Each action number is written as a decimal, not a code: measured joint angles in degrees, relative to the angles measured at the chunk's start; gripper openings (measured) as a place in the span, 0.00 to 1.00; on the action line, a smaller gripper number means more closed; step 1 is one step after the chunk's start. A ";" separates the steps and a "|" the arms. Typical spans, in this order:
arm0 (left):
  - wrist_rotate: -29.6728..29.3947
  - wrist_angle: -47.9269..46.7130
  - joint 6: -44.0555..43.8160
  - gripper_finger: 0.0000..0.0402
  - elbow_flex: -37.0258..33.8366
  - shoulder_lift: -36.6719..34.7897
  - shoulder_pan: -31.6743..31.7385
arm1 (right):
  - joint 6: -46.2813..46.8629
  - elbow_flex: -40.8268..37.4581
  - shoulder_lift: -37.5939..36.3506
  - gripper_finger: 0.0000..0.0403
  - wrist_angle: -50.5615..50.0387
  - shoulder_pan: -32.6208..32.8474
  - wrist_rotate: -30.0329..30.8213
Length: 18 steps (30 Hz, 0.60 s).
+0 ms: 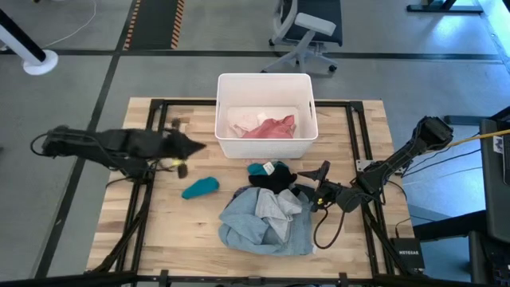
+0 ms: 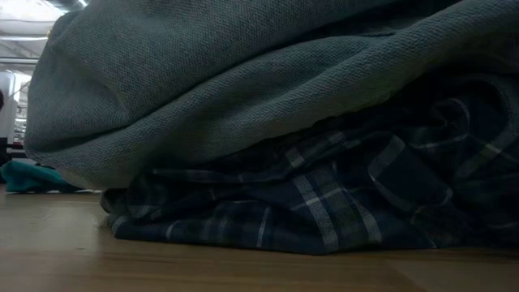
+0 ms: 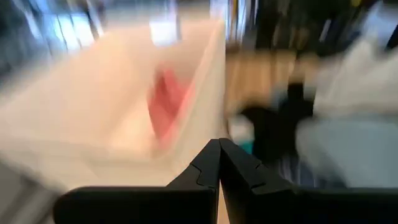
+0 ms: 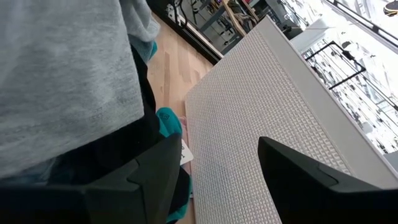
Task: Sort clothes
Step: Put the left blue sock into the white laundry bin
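Sorting stage: judged partway; some pieces lie in the bin, most remain on the worktop.
Right pincer [image 1: 322, 177]: fingers stand apart with a clear gap between them in the right wrist view; nothing is held. It is held raised at the right edge of the clothes pile, pointing toward the black piece [image 1: 275, 180].
Right pincer surroundings: in the right wrist view a grey fabric fold [image 4: 62, 81] lies just beside one finger, and the textured wall of the white bin [image 4: 249, 130] rises ahead.
Left pincer [image 1: 198, 147]: fingers pressed together, empty. It is moving just left of the bin, above bare worktop [image 1: 159, 215].
Clothes pile: the grey-blue shirt [image 1: 255, 227] lies front centre with a light grey piece [image 1: 275, 206] on top; the low view shows it resting on the plaid shirt [image 2: 324, 203].
Loose pieces: a teal piece [image 1: 199, 188] lies alone left of the pile; another teal piece [image 1: 259, 168] lies at the pile's far edge, touching the black piece.
Bin contents: a pink garment [image 1: 271, 127] and a pale piece [image 1: 243, 121] lie inside.
Step in hand: judged as the left pincer approaching the lone teal piece for a pick.
Next move calls for: advancing onto a single fold of the nearest piece, closing fully, then lifting clear so neighbouring layers do not drag along.
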 joint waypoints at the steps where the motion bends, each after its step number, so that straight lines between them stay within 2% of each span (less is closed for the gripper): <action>1: 0.08 -3.44 -3.36 0.00 0.09 1.68 -0.02 | 0.14 0.00 0.01 0.58 -0.01 0.00 -0.01; 6: 1.73 -17.76 -17.20 0.00 -0.08 9.22 0.00 | 1.36 0.00 0.00 0.58 -0.39 0.00 -0.59; 12: 5.58 -19.17 -28.62 0.00 -1.42 15.84 0.02 | 1.34 0.00 0.02 0.58 -0.35 0.00 -1.53; 18: 9.19 -19.49 -30.82 0.00 -1.45 20.70 0.00 | 1.32 0.00 0.02 0.58 -0.35 0.00 -1.53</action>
